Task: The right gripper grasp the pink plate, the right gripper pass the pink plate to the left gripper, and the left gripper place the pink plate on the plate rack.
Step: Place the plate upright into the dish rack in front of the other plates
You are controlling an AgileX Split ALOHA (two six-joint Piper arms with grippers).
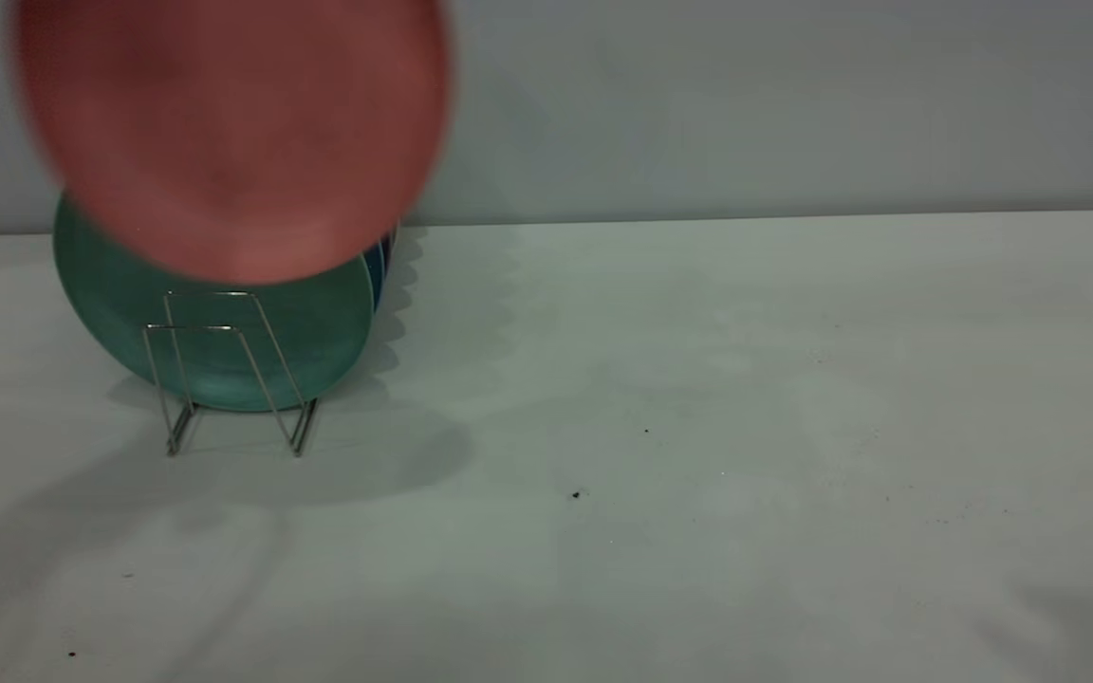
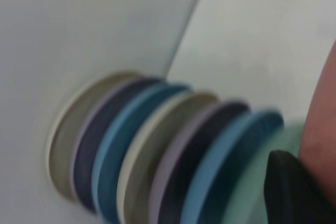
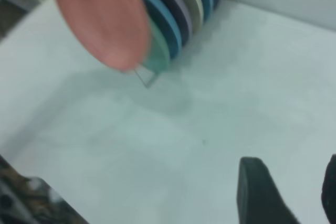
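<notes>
The pink plate hangs upright and blurred in the air at the upper left of the exterior view, above and in front of the plate rack. It also shows in the right wrist view. In the left wrist view one black finger of my left gripper lies against the pink plate's face; the other finger is hidden behind it. My left gripper is out of the exterior view. My right gripper is open and empty over bare table, well away from the rack.
The rack holds a teal-green plate at its front, with several blue, dark and cream plates stacked behind it. The white table stretches to the right, with a grey wall behind.
</notes>
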